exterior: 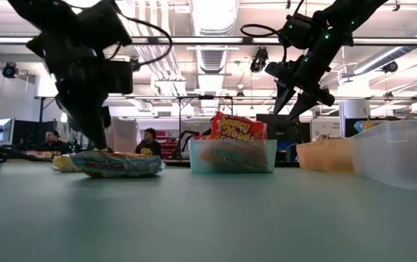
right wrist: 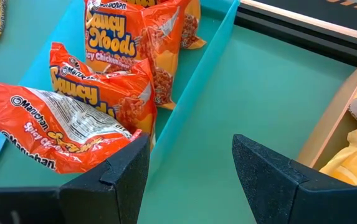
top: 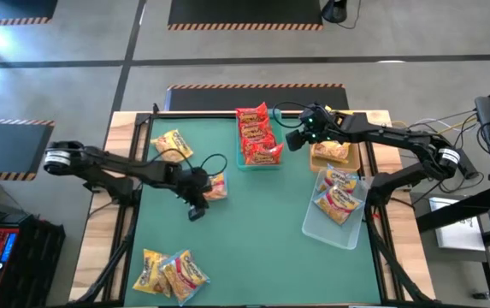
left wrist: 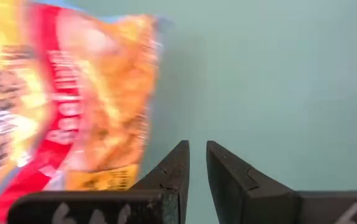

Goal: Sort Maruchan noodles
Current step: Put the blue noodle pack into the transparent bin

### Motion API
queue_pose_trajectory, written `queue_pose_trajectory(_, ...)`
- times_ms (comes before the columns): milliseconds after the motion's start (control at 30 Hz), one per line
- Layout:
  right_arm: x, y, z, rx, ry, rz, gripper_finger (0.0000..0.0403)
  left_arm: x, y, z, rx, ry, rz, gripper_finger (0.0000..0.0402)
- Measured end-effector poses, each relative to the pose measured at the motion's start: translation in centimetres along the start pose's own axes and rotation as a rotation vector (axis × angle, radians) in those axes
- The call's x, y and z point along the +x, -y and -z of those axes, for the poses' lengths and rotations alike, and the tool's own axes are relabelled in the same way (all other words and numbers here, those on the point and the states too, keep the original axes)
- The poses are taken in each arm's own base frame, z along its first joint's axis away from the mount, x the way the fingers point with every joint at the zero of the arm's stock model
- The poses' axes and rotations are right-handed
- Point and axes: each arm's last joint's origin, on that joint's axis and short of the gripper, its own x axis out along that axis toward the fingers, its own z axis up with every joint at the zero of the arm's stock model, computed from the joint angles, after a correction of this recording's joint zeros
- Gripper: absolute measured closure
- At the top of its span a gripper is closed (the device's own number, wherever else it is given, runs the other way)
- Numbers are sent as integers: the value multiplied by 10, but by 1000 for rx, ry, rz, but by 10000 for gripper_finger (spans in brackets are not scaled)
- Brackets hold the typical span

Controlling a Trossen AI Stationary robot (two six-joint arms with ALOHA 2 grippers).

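While the left gripper [top: 197, 208] sits low over the green table [top: 253, 222] at centre left of the high view, its fingers [left wrist: 172, 168] stand nearly together with only a thin slit between them, and nothing is caught there. A yellow-white noodle packet [top: 217, 186] lies flat on the mat just beside that gripper; the left wrist view shows it as a blurred packet close to the finger tips, apart from them. The right gripper [top: 297, 139] hangs in the upper middle of the high view, just right of the teal tray [top: 246, 163], with its fingers [right wrist: 119, 174] half open and empty. That tray holds red packets [top: 257, 135], some leaning upright. Right of it, the tan tray [top: 357, 154] holds yellow-orange packets [top: 330, 151], and the clear tray [top: 330, 231] at centre right holds 2 or 3 yellow-white ones [top: 339, 195]. Loose packets remain on the table: 1 yellow packet [top: 172, 145] at upper left, and a small heap [top: 169, 274] at the lower left edge.
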Motion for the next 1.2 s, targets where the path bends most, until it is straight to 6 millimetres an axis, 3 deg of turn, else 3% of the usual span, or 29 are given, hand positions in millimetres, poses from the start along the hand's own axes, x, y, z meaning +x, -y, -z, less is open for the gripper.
queue_pose_trajectory(233, 1, 1, 2, 1, -7, 4, 187, -1, -8, -3, -644, 239, -261, 364)
queue_pose_trajectory(433, 2, 2, 4, -12, -12, 7, 187, 14, -10, -5, -825, 277, -292, 364)
queue_pose_trajectory(600, 2, 2, 4, -59, -12, 8, 187, 21, -4, -8, -739, 296, -264, 364)
queue_pose_trajectory(1033, 2, 2, 4, -130, -13, 7, 187, 21, 25, -10, -36, 11, 97, 364)
queue_pose_trajectory(1200, 2, 2, 4, -150, -13, 7, 187, 16, 36, -18, -141, 50, 92, 364)
